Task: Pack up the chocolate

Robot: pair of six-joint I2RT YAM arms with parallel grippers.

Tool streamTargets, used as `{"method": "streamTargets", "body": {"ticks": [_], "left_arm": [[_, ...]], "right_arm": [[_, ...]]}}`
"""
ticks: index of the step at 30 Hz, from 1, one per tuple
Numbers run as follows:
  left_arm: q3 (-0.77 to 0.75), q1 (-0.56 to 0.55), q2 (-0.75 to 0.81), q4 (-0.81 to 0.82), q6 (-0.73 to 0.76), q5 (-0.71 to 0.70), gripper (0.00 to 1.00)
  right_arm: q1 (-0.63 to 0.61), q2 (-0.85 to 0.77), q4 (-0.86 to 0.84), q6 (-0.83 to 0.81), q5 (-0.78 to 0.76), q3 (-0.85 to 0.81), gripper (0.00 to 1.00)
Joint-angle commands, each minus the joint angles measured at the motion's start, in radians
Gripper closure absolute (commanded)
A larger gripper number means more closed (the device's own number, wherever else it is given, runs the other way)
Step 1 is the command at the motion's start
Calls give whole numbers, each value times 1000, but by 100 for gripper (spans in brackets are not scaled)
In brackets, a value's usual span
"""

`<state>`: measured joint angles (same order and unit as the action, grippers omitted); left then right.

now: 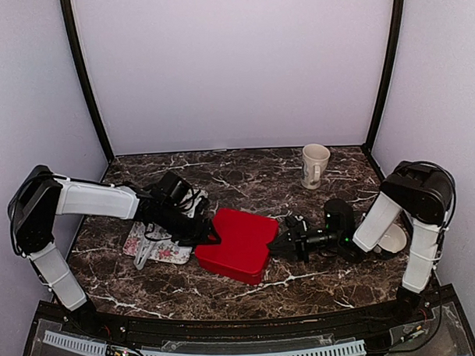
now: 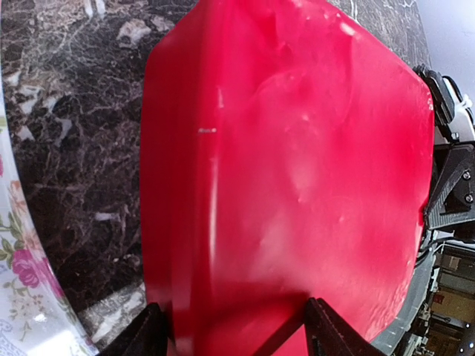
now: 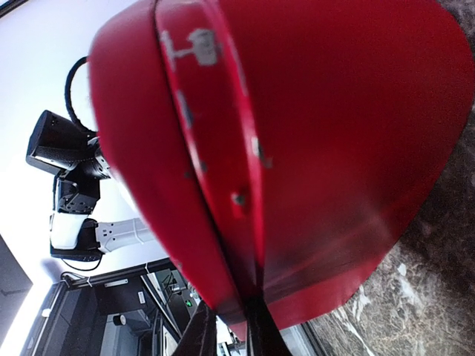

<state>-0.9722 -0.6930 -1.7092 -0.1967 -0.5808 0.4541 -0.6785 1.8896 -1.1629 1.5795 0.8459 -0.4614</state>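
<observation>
A closed red square box [image 1: 236, 244] lies in the middle of the marble table and fills both wrist views, left [image 2: 297, 148] and right [image 3: 334, 133]. No chocolate balls show in any view. My left gripper [image 1: 211, 235] is at the box's left edge. Its jaws [image 2: 237, 334] are spread wide, with the box's near end between them. My right gripper [image 1: 280, 245] is at the box's right edge. Its fingers [image 3: 234, 330] are pinched together on the box's rim, where lid and base meet.
A cream mug [image 1: 315, 166] stands at the back right. A floral tray [image 1: 158, 245] lies left of the box under the left arm; its corner shows in the left wrist view [image 2: 22, 259]. A white bowl [image 1: 392, 239] sits behind the right arm.
</observation>
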Motion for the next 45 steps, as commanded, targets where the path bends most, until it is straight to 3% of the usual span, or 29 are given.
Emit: {"method": "streamTargets", "body": {"ticks": [1, 7, 11, 16, 23, 33, 37, 42, 45], "left_arm": [[-46, -85, -41, 75, 7, 75, 37], [-109, -104, -39, -4, 62, 12, 37], [-132, -125, -38, -55, 106, -75, 35], [-128, -127, -19, -72, 122, -140, 28], [-88, -128, 129, -82, 267, -283, 13], [2, -200, 304, -69, 599, -387, 13], [66, -204, 317, -8, 621, -376, 14], [52, -205, 202, -33, 579, -289, 13], [75, -204, 242, 17, 540, -340, 9]], "right_arm": [[-55, 4, -109, 16, -94, -103, 91], [-46, -125, 205, -124, -138, -158, 95], [-23, -113, 23, 73, -143, -143, 100], [-21, -87, -44, 157, -171, -116, 100], [-19, -82, -27, 140, -174, -64, 100], [-17, -63, 1, 95, -144, -54, 100], [-16, -61, -1, 86, -132, -46, 100], [-14, -99, 33, 63, -116, -31, 100], [-6, -142, 97, 28, -116, -5, 100]]}}
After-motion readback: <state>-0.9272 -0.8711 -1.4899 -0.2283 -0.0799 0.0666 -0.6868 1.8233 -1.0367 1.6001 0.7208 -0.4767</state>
